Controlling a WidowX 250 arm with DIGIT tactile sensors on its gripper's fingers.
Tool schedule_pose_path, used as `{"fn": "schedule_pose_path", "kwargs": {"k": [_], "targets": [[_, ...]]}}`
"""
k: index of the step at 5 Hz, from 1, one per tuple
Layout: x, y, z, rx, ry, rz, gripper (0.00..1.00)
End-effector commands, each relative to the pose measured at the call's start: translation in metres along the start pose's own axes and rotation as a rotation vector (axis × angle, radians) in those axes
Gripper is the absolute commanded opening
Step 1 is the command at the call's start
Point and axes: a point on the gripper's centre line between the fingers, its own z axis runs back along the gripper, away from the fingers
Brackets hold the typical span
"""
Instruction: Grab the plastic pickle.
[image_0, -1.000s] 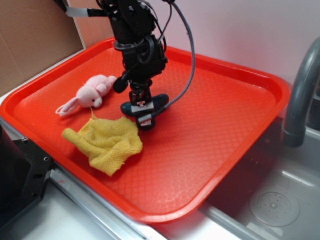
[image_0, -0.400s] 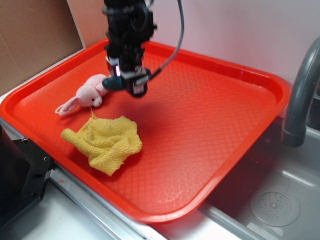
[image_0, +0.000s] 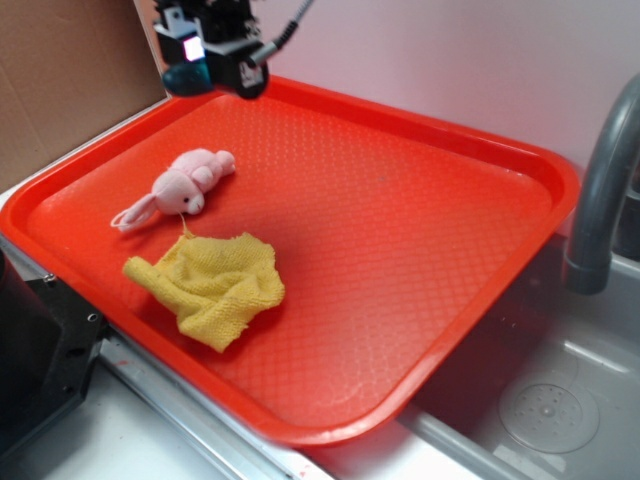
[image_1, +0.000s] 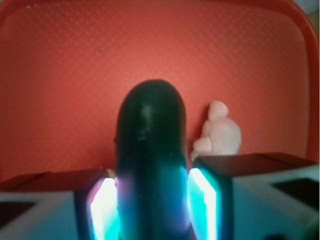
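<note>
The gripper (image_0: 205, 62) hangs high above the far left corner of the red tray (image_0: 480, 260), its two fingers (image_1: 102, 210) clamped on the plastic pickle (image_1: 150, 165), which sticks out past them, clear of the tray. Below lie the pink plush bunny (image_0: 180, 188) and the yellow cloth (image_0: 215, 285)

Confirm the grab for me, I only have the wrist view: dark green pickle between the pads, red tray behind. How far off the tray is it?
Observer: The gripper is lifted well clear, up by the far-left rim of the red plastic tray, with the glossy dark teal plastic pickle in its jaws.
Operator: Anything under it?
Observer: Bare tray; the pink plush bunny lies nearer the camera.
Operator: Anything else on there?
Observer: A crumpled yellow terry cloth near the tray's front-left edge.
</note>
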Motion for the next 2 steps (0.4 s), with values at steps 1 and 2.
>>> {"fn": "schedule_pose_path", "kwargs": {"k": [1,2], "targets": [[-0.0293,-0.0031,0.0492,-0.047,-0.137,0.123,0.0],[-0.0322,-0.0058,0.0477,-0.098,-0.117,0.08,0.0]]}}
